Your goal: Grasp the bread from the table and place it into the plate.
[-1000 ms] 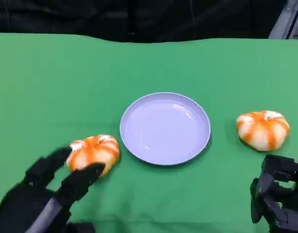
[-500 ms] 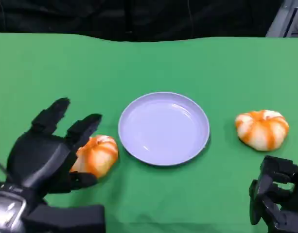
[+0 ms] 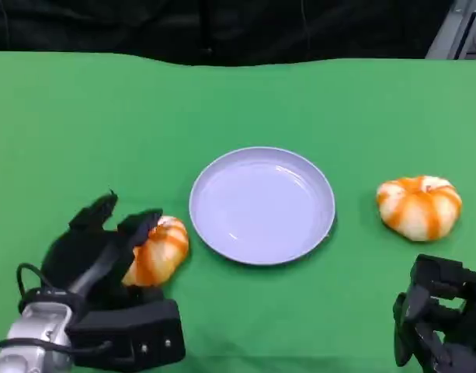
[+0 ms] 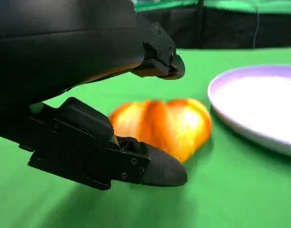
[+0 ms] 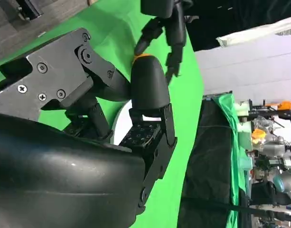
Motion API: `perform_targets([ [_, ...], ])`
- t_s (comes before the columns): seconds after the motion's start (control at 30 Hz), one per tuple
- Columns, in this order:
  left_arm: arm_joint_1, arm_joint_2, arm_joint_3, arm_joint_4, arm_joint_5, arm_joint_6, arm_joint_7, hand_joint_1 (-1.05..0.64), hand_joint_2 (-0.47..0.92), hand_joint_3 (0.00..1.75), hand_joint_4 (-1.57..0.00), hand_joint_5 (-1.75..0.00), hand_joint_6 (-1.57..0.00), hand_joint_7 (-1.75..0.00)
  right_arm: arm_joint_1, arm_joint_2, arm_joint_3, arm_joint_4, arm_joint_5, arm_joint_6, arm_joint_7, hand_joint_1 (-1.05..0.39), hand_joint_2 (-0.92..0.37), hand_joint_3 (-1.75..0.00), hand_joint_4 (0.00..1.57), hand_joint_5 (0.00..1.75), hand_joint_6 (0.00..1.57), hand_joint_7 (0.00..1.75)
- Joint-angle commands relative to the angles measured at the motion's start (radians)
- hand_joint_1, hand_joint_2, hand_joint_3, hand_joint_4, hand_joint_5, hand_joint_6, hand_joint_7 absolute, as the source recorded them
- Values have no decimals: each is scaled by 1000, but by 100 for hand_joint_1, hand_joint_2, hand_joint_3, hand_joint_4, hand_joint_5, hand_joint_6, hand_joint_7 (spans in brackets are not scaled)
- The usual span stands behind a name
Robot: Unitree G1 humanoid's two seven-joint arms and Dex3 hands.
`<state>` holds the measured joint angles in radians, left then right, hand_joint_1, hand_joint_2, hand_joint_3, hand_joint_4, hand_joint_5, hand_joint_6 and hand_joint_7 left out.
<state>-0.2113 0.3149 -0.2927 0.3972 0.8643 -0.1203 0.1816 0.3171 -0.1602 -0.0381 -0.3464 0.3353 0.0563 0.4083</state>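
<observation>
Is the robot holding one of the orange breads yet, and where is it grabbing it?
Its left hand is open at the near bread, fingers spread; it is not holding it yet.

Head view is evenly and brightly lit from above; soft glare is seen on the plate around 1 o'clock, with short shadows cast toward 5 o'clock. In the left wrist view the bread is blurred and the plate rim is blown out.
</observation>
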Motion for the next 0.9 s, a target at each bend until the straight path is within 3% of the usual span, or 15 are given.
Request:
perform_targets([
  [0.03,-23,6,-23,43,-19,9,25,-86,92,25,-3,-1,-31,-1,-2,-12,-9,-12,13,7,0,-5,-52,-124,94,168,86,149],
  [0.37,-51,4,-63,97,-43,24,34,-83,92,25,-5,-1,-32,-1,3,-11,-9,-22,11,13,-7,-7,-51,-124,94,168,85,150],
  [0.5,-65,4,-68,123,-61,10,52,-79,92,23,-8,-3,-34,-1,1,-7,-9,-6,10,-18,7,-7,-51,-124,94,168,85,150],
  [0.9,-147,0,-84,241,-95,-30,73,-72,92,21,-21,-6,-38,-2,17,-9,-8,-24,15,-10,5,-7,-54,-120,94,167,86,148],
])
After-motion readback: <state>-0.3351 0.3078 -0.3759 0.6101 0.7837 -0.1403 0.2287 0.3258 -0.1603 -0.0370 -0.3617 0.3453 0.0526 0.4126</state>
